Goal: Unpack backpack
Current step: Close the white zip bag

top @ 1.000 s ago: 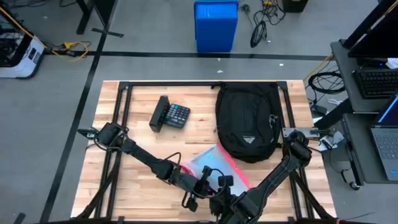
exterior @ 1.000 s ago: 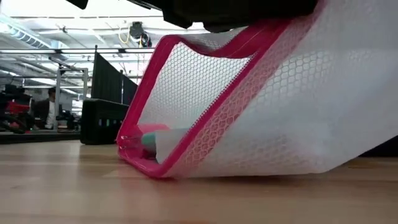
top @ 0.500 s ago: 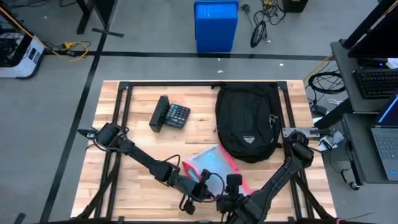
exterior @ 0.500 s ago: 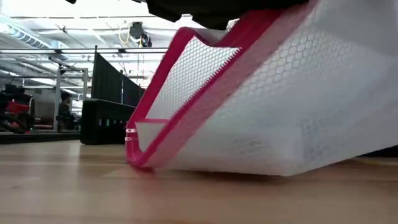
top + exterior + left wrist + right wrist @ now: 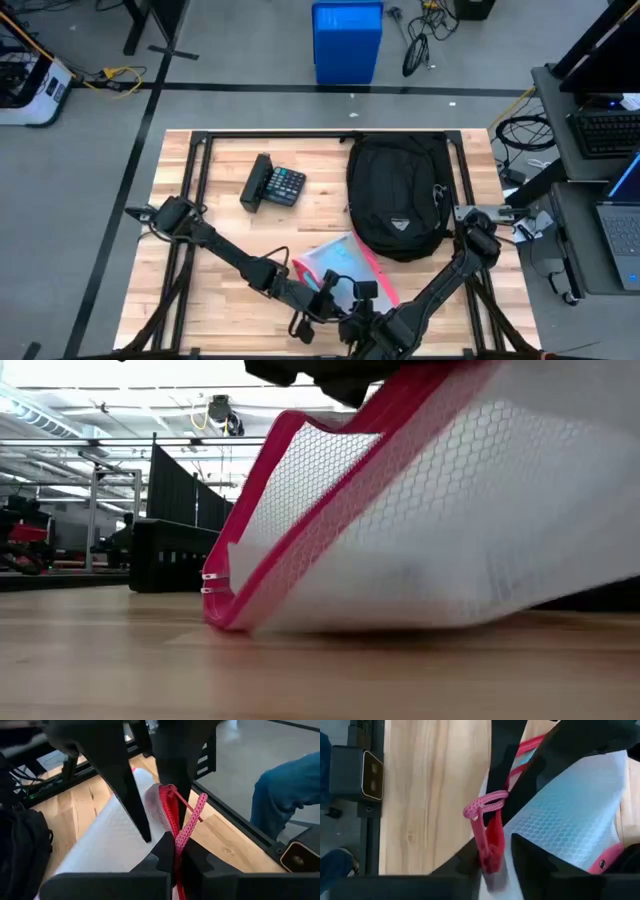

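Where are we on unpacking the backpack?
Done: a calculator lies on the table beside the backpack. In hand: the left gripper pinches the pink edge of a white mesh pouch, tilted off the wood. Left: setting it down; any remaining contents are hidden.

One backpack (image 5: 398,196); one calculator (image 5: 273,183); one pouch (image 5: 343,264)

Black calculator (image 5: 274,184) on wooden table (image 5: 220,225), pink-edged white mesh pouch (image 5: 342,263), blue bin (image 5: 347,42) on floor
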{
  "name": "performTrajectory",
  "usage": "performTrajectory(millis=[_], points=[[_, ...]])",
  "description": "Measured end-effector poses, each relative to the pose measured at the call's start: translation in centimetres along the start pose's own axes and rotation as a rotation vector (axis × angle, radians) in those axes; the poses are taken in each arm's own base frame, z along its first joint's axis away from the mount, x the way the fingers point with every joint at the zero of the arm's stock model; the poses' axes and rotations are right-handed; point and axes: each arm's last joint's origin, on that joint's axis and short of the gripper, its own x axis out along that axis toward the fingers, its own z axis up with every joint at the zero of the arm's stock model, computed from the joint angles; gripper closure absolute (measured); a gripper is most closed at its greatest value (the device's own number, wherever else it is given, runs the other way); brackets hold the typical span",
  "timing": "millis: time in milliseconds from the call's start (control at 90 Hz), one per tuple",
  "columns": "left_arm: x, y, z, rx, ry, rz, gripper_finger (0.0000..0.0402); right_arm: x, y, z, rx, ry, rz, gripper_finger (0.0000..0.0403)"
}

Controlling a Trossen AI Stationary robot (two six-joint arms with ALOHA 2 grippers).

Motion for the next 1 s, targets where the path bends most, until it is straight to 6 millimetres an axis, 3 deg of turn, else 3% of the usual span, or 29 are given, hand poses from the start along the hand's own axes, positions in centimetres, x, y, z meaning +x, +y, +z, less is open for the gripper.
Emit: performTrajectory(millis=[144,378,778,878,1000], points=[[-0.21,-0.07,0.19,0.017,0.004,0.002,0.0401,-0.05,0.09,-0.04,-0.009,0.017,0.024,0.0393],[-0.23,-0.07,0.24,0.017,0.002,0.004,0.0401,-0.17,0.28,-0.21,0.037,0.015,0.022,0.0386],[-0.26,-0.08,0.28,0.018,0.001,0.002,0.0401,-0.23,0.37,-0.35,0.038,0.027,0.03,0.0333],[-0.26,-0.08,0.28,0.018,0.001,0.002,0.0401,-0.23,0.39,-0.39,0.035,0.038,0.04,0.0343],[-0.26,-0.08,0.27,0.018,0.001,0.002,0.0401,-0.22,0.33,-0.41,0.019,0.041,0.037,0.039]])
